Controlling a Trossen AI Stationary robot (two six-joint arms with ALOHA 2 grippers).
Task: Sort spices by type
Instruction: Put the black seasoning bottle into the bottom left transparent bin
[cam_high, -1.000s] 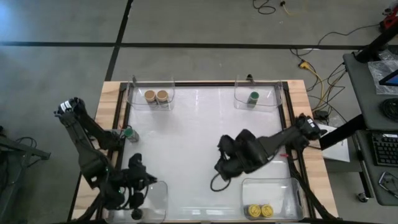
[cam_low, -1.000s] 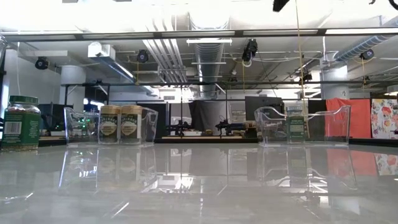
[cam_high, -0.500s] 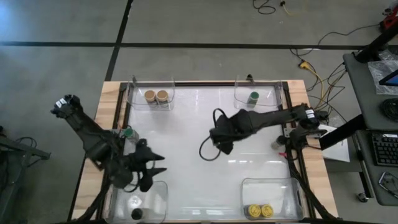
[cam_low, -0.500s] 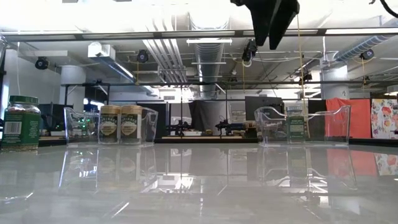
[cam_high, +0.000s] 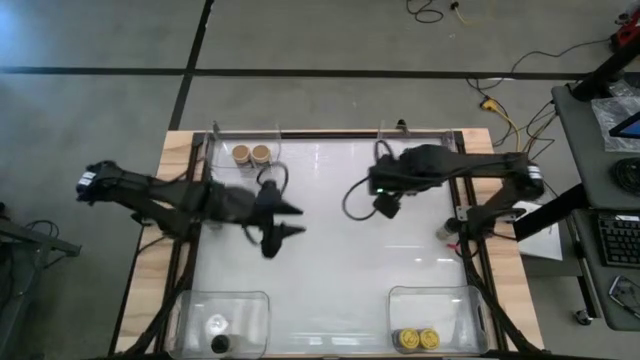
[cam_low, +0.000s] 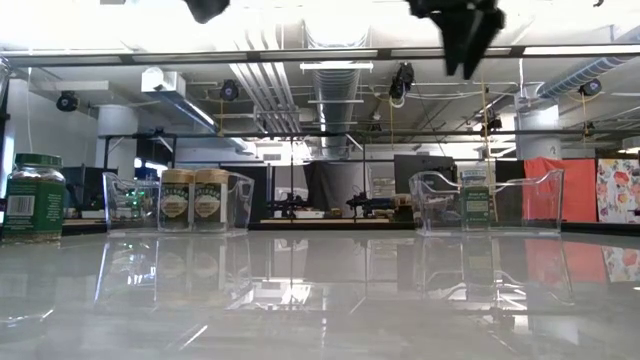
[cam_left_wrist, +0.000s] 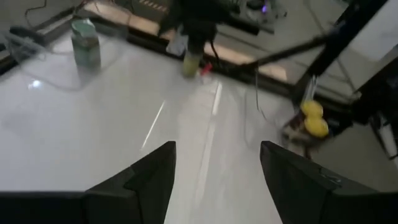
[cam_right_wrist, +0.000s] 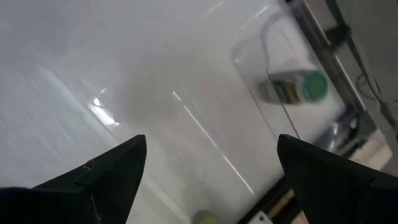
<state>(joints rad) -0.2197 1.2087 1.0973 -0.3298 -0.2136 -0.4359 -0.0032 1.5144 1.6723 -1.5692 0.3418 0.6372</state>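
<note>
Both arms are leaving the near half of the bench (cam_high: 330, 270). The left gripper (cam_high: 292, 221) is swinging off the near-left tub (cam_high: 250, 300) out to mid-bench. The right gripper (cam_high: 388, 207) is pulling away from the centre toward the far-right corner.

Near row: I am reading one black-lidded jar (cam_high: 220, 345) in the near-left tub, with a paler thing just beside it that glare is keeping me from naming. Two yellow-lidded jars (cam_high: 418, 340) are sitting side by side in the near-right tub (cam_high: 470, 300).

Mid-bench: the left jaws are standing about half open and carrying nothing, as the left wrist view confirms. The right jaws are spread wide and empty, hanging above the surface and pointing mostly down at it.

Far row: two tan-lidded jars (cam_high: 251, 154) are standing together in the far-left tub (cam_high: 215, 150). One green-lidded jar (cam_right_wrist: 292, 89) is sitting in the far-right tub.

A second green-lidded jar (cam_low: 35, 195) is standing upright at the left edge in the low view, outside every tub. In the high view the left arm is covering that spot.

My judgement: not all the other types are looking settled, and green is waiting on that stray jar. Neither gripper is heading for it at present.
</note>
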